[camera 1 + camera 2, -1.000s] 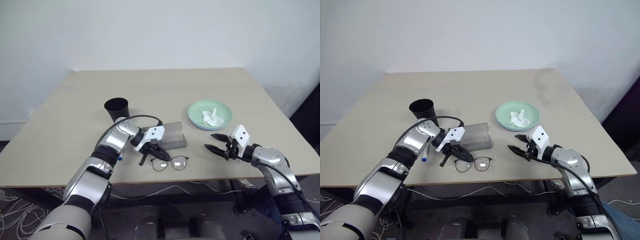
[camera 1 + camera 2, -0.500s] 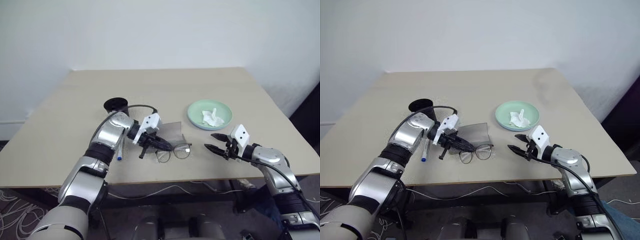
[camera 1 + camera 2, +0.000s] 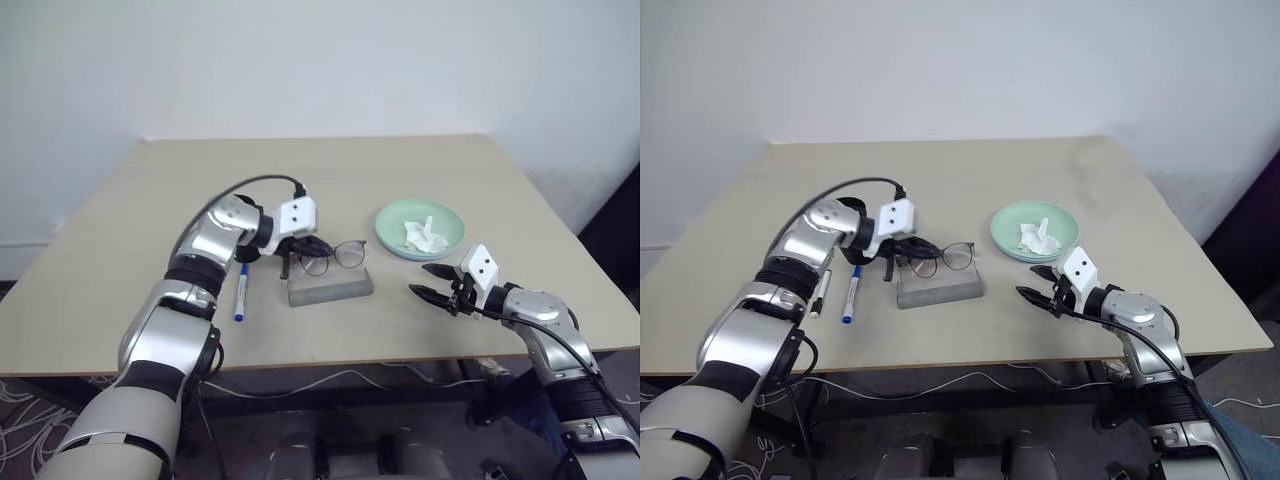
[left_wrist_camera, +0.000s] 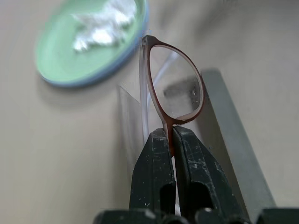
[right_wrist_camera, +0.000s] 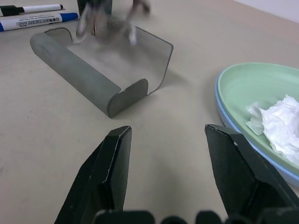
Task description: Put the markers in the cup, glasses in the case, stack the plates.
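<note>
Two of three subtasks appear unfinished. Nearest, the right gripper (image 3: 432,283) waits with fingers spread, empty. Beyond it, the case (image 3: 330,285) lies open on the table (image 3: 130,210); just above it the left gripper (image 3: 303,252) is clamped on the glasses (image 3: 338,254), not yet inside. The markers (image 3: 851,293) lie beside it, uncupped. Farthest, the plates (image 3: 420,228) already sit stacked, holding a tissue (image 3: 424,236).

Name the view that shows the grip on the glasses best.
The left wrist view: the left gripper is shut on the glasses at the bridge, above the open case. The eye views show them small; the right wrist view shows a blur.
</note>
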Controlling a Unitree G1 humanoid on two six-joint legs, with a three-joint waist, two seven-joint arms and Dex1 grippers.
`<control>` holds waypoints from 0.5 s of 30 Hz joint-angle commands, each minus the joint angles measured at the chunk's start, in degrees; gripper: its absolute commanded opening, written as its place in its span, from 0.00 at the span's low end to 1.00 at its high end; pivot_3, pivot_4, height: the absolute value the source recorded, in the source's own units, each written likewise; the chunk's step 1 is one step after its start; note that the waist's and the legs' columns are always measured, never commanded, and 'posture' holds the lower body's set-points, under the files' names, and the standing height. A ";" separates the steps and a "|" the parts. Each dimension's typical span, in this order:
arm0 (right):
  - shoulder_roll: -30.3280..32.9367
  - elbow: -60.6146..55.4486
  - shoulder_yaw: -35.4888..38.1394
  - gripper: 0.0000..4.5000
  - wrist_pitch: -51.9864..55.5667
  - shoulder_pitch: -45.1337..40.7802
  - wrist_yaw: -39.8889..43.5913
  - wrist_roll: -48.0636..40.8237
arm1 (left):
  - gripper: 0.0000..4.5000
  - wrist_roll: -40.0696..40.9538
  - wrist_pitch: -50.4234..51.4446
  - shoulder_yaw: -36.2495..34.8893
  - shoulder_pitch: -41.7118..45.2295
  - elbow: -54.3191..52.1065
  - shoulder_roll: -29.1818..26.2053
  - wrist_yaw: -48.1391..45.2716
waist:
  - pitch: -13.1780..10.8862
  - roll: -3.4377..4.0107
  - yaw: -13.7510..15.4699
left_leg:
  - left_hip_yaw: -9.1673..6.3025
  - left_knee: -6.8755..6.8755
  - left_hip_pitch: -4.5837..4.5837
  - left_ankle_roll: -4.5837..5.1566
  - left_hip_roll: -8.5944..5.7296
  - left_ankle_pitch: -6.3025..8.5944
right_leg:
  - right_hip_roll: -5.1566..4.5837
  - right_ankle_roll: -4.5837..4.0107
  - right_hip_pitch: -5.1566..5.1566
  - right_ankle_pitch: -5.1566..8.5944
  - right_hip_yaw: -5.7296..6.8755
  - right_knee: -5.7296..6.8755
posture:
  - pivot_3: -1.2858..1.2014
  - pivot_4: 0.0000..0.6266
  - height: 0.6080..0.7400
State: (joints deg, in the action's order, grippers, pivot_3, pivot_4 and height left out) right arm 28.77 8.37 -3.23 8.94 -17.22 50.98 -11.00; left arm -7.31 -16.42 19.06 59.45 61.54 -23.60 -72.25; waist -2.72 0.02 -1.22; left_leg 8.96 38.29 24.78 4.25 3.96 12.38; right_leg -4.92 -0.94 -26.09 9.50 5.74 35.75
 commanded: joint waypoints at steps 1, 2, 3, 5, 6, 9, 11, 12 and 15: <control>0.24 -1.50 0.97 0.60 -0.87 -0.30 -0.71 -0.34 | 0.01 -3.80 -2.95 1.07 3.04 2.66 1.02 3.83 | -0.01 -0.01 -0.02 | 0.00 0.00 0.02 0.00 -0.01 0.00 | 0.00 0.00 -0.01 0.00 0.00 0.00 | 0.52 0.00 1.00; 0.24 -1.67 1.03 0.60 -0.84 -0.11 -0.81 -0.38 | 0.01 -4.61 -3.18 1.32 3.16 3.54 1.40 4.57 | -0.02 -0.02 -0.02 | 0.00 0.00 0.02 0.00 -0.02 0.00 | 0.00 0.00 -0.01 0.00 -0.01 0.00 | 0.52 0.00 1.00; 0.27 -1.83 1.11 0.60 -0.83 0.09 -0.94 -0.41 | 0.01 -5.57 -3.63 1.64 3.23 4.36 1.74 5.56 | -0.02 -0.03 -0.02 | 0.00 0.00 0.02 0.01 -0.02 0.00 | -0.01 0.00 -0.02 0.00 -0.01 0.00 | 0.52 0.00 1.00; 0.34 -2.12 1.23 0.60 -0.77 0.50 -1.17 -0.48 | 0.01 -6.76 -3.59 1.88 3.38 5.70 2.34 6.64 | -0.02 -0.03 -0.01 | -0.03 0.00 0.02 0.01 -0.02 0.00 | 0.00 0.00 -0.01 0.00 0.00 0.00 | 0.52 0.00 1.00; 0.39 -2.23 1.26 0.60 -0.76 0.68 -1.30 -0.50 | 0.01 -7.01 -3.75 1.85 3.38 6.12 2.54 6.43 | -0.02 -0.03 -0.02 | -0.04 0.00 0.02 0.01 -0.02 0.00 | 0.00 0.00 -0.01 0.00 0.00 0.01 | 0.52 0.00 1.00; 0.45 -2.59 1.34 0.60 -0.72 1.19 -1.55 -0.58 | 0.01 -7.25 -3.76 1.68 3.09 6.57 2.75 4.57 | -0.02 -0.03 -0.02 | -0.04 0.00 0.02 0.01 -0.03 0.00 | 0.00 0.00 0.00 0.00 0.00 0.00 | 0.52 0.00 1.00; 0.45 -2.69 1.35 0.60 -0.72 1.40 -1.64 -0.58 | 0.01 -7.33 -3.51 1.76 2.81 6.64 2.58 3.22 | -0.02 -0.04 -0.04 | -0.05 0.00 0.02 0.01 -0.04 0.00 | -0.01 0.00 0.00 0.00 0.00 0.01 | 0.52 0.00 1.00; 0.43 -2.69 1.35 0.60 -0.75 1.46 -1.69 -0.56 | 0.05 -7.16 -3.33 1.63 2.67 6.62 2.52 2.53 | -0.02 -0.03 -0.07 | -0.04 0.00 0.02 0.01 -0.04 0.00 | -0.01 0.00 0.00 0.00 -0.01 0.01 | 0.52 0.00 1.00; 0.31 -2.52 1.23 0.60 -0.77 1.40 -1.75 -0.52 | 0.21 -7.33 -3.08 1.26 2.56 6.49 2.36 3.65 | -0.02 -0.05 -0.05 | -0.07 0.01 0.02 0.01 -0.04 0.00 | 0.00 0.00 0.00 0.00 0.00 0.02 | 0.52 0.00 1.00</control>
State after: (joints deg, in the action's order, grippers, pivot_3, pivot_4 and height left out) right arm 28.77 7.93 -3.17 8.92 -15.06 49.76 -11.01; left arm -14.13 -19.18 20.86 60.97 68.53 -20.83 -69.34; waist -2.74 -0.02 -1.27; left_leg 8.87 38.30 24.79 4.26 3.92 12.38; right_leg -4.92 -0.93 -26.09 9.50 5.75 35.77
